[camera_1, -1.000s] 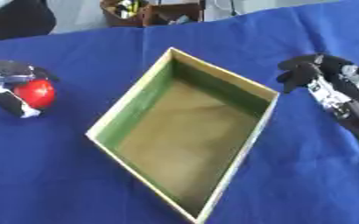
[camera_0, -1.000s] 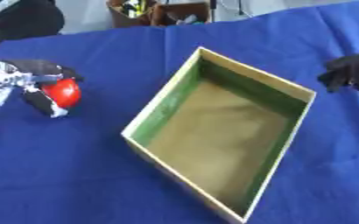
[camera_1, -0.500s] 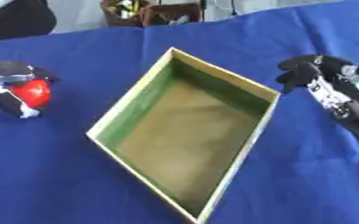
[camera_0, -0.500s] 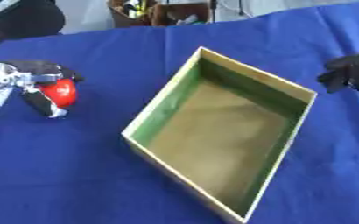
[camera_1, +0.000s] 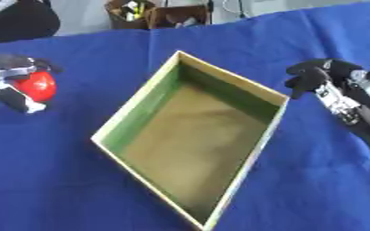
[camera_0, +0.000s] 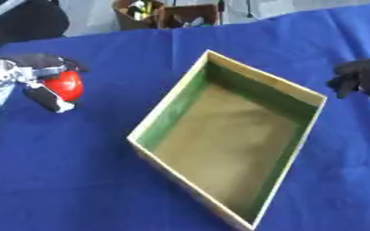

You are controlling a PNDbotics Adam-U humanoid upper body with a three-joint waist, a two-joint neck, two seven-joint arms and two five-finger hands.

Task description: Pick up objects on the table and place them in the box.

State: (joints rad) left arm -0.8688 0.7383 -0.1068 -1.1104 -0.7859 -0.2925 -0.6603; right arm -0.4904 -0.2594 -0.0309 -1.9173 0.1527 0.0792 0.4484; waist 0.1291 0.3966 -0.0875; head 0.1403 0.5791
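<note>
At the left edge of the frame the left hand has its fingers and thumb curled round a red ball, dark fingers arching over the top and a pale one down the front. I can't tell whether the ball is clear of the blue cloth or resting on it. The ball looks smooth, round and small, so I'd guess it is light, fairly stiff and inclined to roll or squirt out of a pinch; holding it across its widest part from opposite sides, as the hand does, seems the safest. The box sits open in the centre, apparently empty, well apart from the ball. The right hand hangs at the right edge, fingers curled, holding nothing.
</note>
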